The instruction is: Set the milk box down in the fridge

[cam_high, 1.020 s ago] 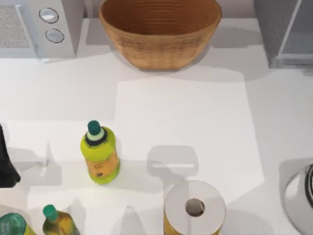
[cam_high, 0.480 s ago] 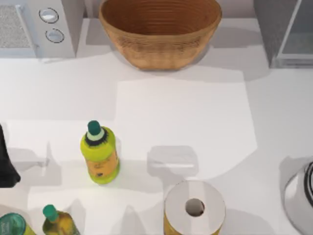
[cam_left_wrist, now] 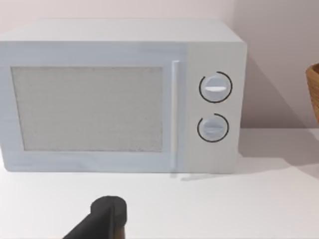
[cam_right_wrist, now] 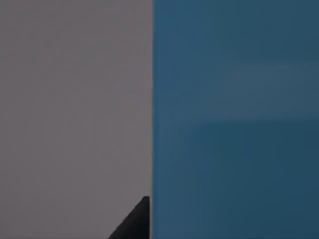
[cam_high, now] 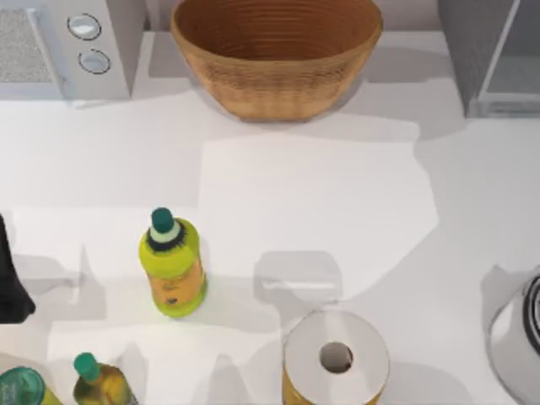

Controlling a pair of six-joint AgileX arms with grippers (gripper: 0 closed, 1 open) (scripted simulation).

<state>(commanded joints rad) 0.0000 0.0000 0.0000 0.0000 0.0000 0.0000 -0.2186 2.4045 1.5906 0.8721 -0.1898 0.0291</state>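
The milk box (cam_right_wrist: 234, 119) appears in the right wrist view as a broad blue face very close to the camera. One dark fingertip (cam_right_wrist: 138, 221) of my right gripper lies against its edge, and plain grey lies behind it. My right arm (cam_high: 516, 337) shows at the right edge of the top view. The fridge (cam_high: 472, 59), dark grey with a paler inner panel, stands at the back right corner. My left arm (cam_high: 10, 278) is parked at the left edge, and its gripper (cam_left_wrist: 107, 219) faces the microwave.
A light grey microwave (cam_high: 59, 46) with two knobs stands at the back left, with a wicker basket (cam_high: 277, 51) at the back middle. A yellow-green bottle (cam_high: 172, 266) stands left of centre. At the front are a paper roll (cam_high: 336, 359) and two more bottles (cam_high: 99, 381).
The shadow's outline on the right part of the table has shifted, and my right arm at the right edge has moved slightly. The bottle, the roll and the left arm are still.
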